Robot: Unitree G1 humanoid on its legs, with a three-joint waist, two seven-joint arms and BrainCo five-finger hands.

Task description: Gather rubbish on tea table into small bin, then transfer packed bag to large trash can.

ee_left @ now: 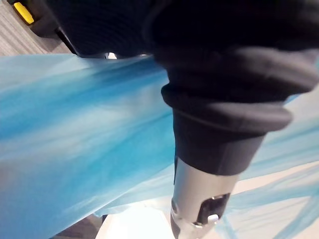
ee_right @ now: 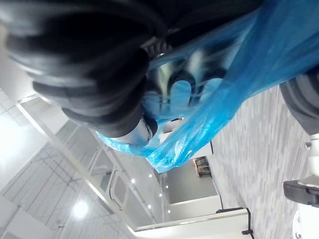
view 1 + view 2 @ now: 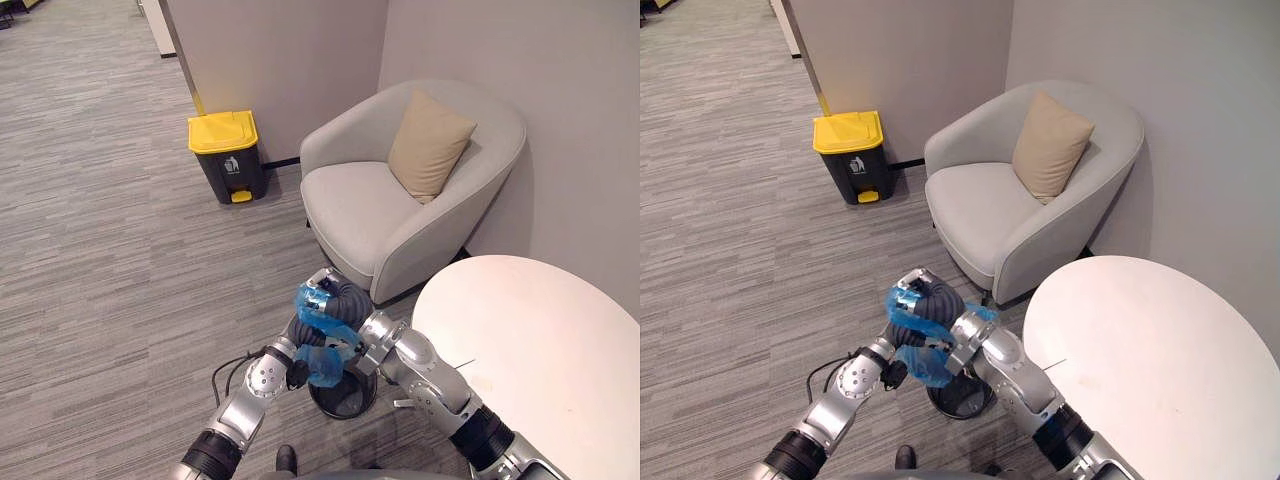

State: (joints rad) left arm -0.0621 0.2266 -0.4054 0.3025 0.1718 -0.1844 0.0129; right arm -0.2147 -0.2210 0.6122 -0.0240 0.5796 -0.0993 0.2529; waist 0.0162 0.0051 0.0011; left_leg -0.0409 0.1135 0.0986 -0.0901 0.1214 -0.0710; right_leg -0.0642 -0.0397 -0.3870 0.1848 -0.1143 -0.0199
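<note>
A blue plastic bag [image 3: 325,338] hangs bunched between my two hands, just above the small black bin [image 3: 345,402] on the floor beside the white round tea table [image 3: 540,350]. My right hand [image 3: 326,287] reaches in from the table side; the bag film [image 2: 224,99] is wrapped over it and its fingers curl into the film. Below it, my left hand [image 3: 298,372] sits against the bag's lower part, its fingers hidden by the blue film [image 1: 75,124]. The large trash can [image 3: 226,152], dark grey with a yellow lid, stands by the far wall.
A light grey armchair [image 3: 370,215] with a beige cushion [image 3: 428,145] stands against the wall behind the small bin, close to the table. Grey carpet [image 3: 110,230] stretches open between me and the large trash can.
</note>
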